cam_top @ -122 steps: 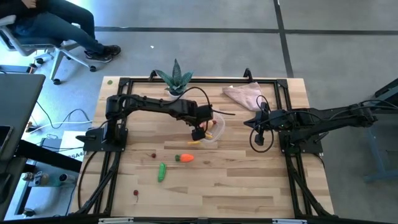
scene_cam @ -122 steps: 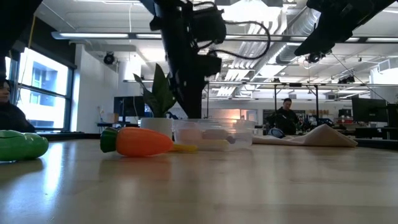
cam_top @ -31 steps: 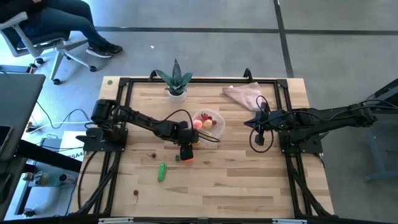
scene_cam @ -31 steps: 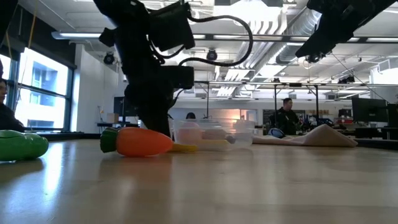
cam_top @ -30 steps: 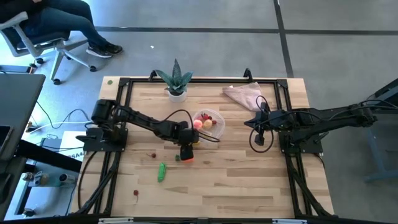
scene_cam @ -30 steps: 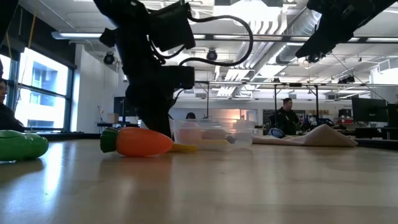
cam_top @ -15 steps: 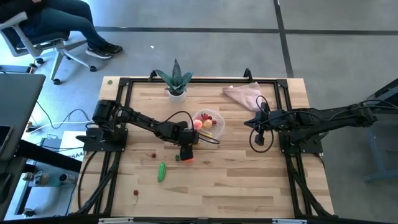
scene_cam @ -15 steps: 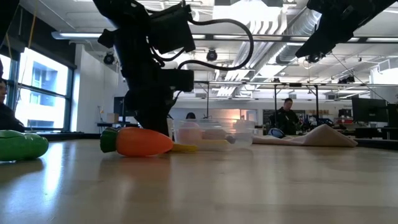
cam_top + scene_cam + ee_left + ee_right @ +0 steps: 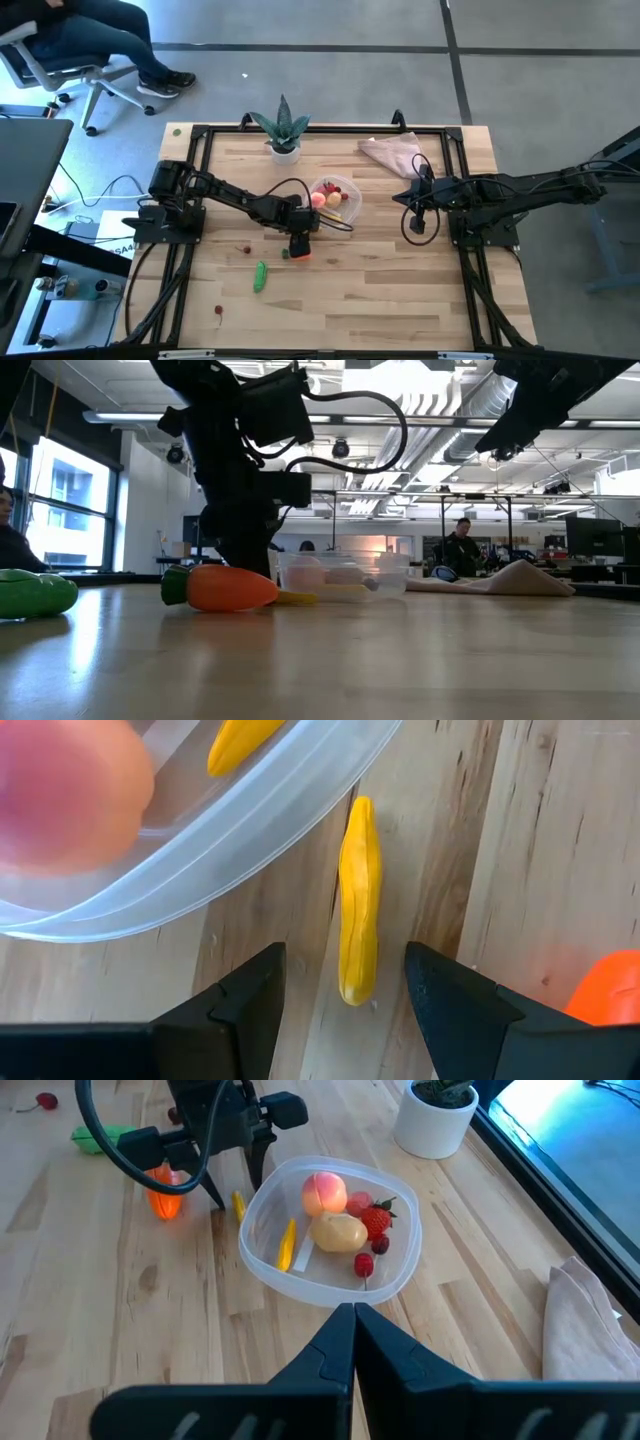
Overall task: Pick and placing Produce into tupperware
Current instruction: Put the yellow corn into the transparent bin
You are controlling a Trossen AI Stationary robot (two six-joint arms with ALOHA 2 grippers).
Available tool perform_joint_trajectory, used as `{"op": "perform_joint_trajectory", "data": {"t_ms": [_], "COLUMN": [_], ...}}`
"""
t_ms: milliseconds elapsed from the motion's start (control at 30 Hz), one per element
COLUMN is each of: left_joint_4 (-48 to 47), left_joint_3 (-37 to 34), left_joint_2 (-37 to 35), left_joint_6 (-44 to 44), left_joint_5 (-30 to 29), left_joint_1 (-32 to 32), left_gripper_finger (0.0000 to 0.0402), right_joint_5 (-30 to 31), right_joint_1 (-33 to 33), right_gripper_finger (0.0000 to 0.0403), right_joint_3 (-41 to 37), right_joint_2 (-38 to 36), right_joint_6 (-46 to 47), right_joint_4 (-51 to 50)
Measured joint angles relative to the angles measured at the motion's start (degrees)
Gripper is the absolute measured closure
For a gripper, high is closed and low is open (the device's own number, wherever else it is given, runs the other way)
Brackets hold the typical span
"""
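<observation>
The tub point(image 9: 330, 1230) sits mid-tabletop point(image 9: 400, 290) and already holds a peach point(image 9: 326, 1191), a potato point(image 9: 339, 1233), a strawberry point(image 9: 380, 1218), small red berries and a yellow piece point(image 9: 286, 1244). Judging by what lies loose, the job looks roughly half done: a yellow strip point(image 9: 358, 900), the carrot point(image 9: 222, 587), the cucumber point(image 9: 260, 276) and two red berries point(image 9: 218, 310) remain on the wood outside it.

The left gripper point(image 9: 345, 985) is down at the tabletop beside the tub's near rim, jaws partly open and empty. In its wrist view the yellow strip lies lengthwise in the gap between the two fingers, touching neither as far as can be seen, its far end just beside the tub wall. The carrot is close on one side, just outside a finger. From the right wrist view the same gripper stands over the strip, between carrot and tub. The strip looks like the piece in hand; closing on it would be the next step.

The right gripper point(image 9: 352, 1342) waits above the table's right side, jaws shut on nothing, near the cloth point(image 9: 392, 152). The plant point(image 9: 283, 128) stands at the back edge.
</observation>
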Motion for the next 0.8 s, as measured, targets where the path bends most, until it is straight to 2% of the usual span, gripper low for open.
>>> {"op": "perform_joint_trajectory", "data": {"t_ms": [367, 800], "left_joint_4": [0.0, 0.1], "left_joint_3": [0.0, 0.0], "left_joint_2": [0.0, 0.0], "left_joint_6": [0.5, 0.5], "left_joint_5": [0.2, 1.9], "left_joint_1": [0.0, 0.0], "left_gripper_finger": [0.0216, 0.0343], "right_joint_5": [0.0, 0.0], "right_joint_1": [0.0, 0.0], "right_gripper_finger": [0.0402, 0.0402], "right_joint_3": [0.0, 0.0], "right_joint_2": [0.0, 0.0], "right_joint_6": [0.0, 0.0], "right_joint_4": [0.0, 0.0]}}
